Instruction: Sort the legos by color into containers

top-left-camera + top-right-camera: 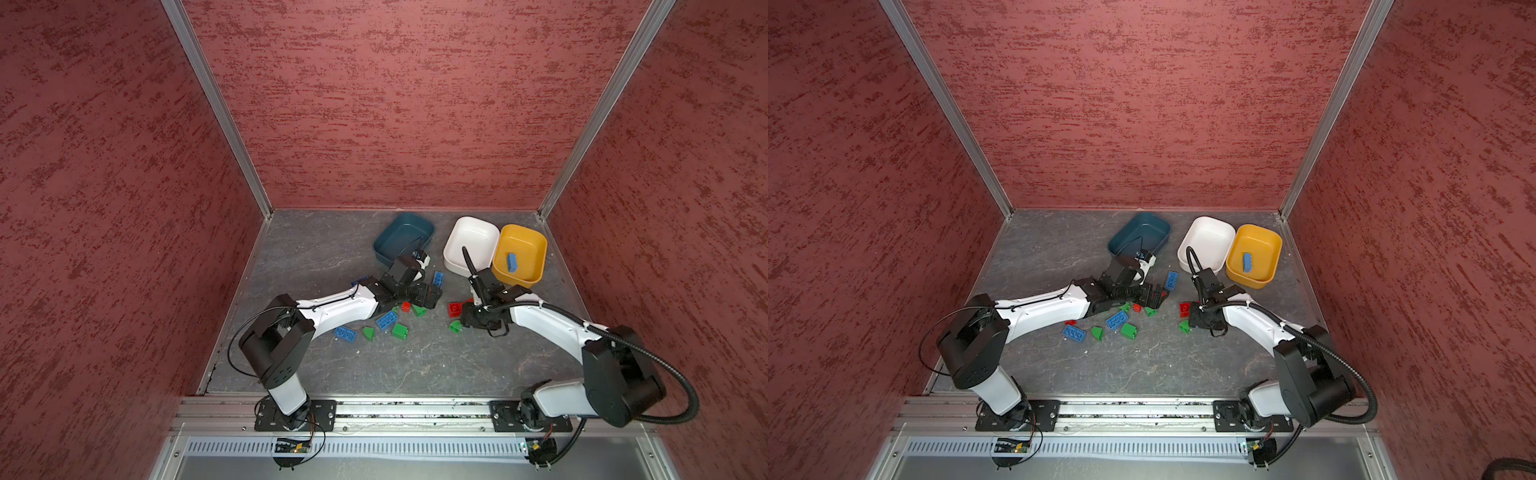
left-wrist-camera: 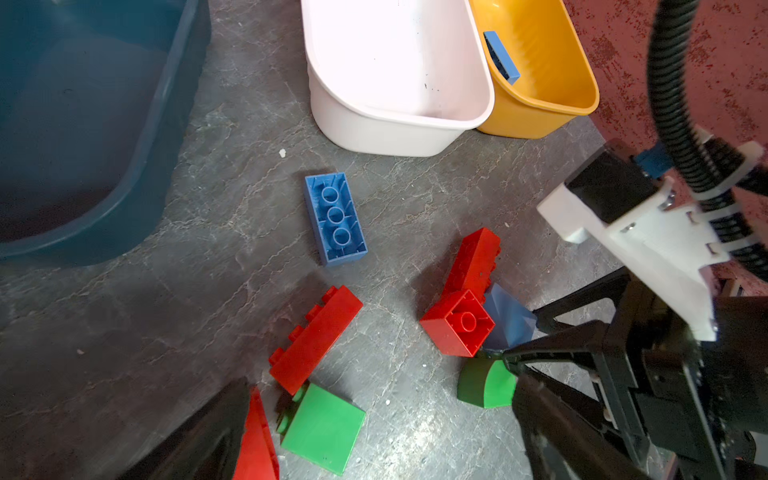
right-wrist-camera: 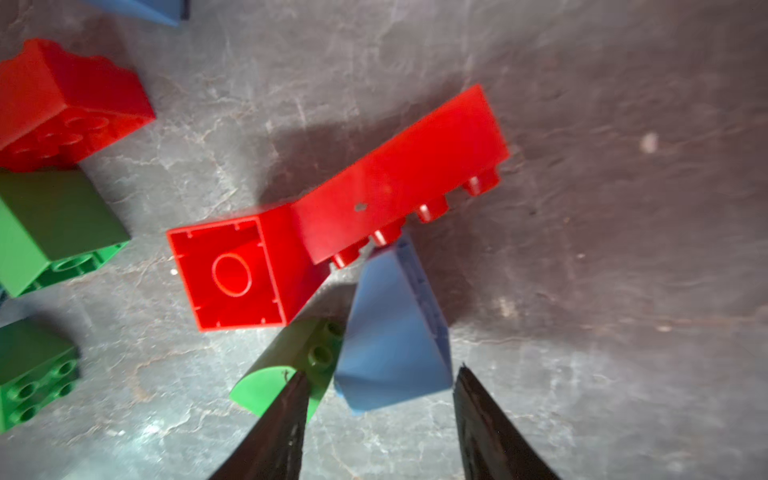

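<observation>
Grey slate tabletop [image 1: 415, 365], left claw [image 1: 430, 296] wide, right claw [image 3: 378, 374] astride blue wedge [image 3: 390, 332], grip unclear

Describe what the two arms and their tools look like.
The left arm and right arm have white links between boxy black joints. The left tool and right tool are black, with tapering fingers. A ribbed black hose loops along the right arm; a thin black cable trails off the left.
</observation>
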You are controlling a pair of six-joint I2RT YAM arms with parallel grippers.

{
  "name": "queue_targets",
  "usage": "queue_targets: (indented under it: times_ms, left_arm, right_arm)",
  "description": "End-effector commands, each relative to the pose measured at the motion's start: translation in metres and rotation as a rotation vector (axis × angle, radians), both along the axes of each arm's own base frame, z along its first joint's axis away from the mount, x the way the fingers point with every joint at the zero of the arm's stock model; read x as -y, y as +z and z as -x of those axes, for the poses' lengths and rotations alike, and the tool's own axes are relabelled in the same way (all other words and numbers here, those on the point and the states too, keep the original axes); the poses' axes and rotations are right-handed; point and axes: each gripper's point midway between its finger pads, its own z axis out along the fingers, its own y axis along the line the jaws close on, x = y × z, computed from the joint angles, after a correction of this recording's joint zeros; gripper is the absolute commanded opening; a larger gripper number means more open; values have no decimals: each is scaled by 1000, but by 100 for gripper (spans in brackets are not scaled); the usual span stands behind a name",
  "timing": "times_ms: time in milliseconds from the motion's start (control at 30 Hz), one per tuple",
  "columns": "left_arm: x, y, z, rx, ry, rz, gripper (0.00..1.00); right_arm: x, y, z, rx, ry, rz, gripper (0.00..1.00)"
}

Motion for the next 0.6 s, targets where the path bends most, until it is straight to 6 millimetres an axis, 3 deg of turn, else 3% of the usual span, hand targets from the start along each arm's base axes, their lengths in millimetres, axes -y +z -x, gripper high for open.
queue_targets:
  times_ms: [0,133,300,567]
  left_arm:
    - [3,3,-4,7,17,8,99]
    - [4,2,-5,6,18,7,99]
    - [6,4,-2,8,-10,10,99]
    - [29,-13,34,67,-240,-152,99]
  right_arm:
    - [26,5,1,45,-69,122,60]
    - [2,3,-3,31,11,14,61]
    - [-1,-16,-4,-46,30,44,62]
    - [6,-30,-2,-40,-34,62,51]
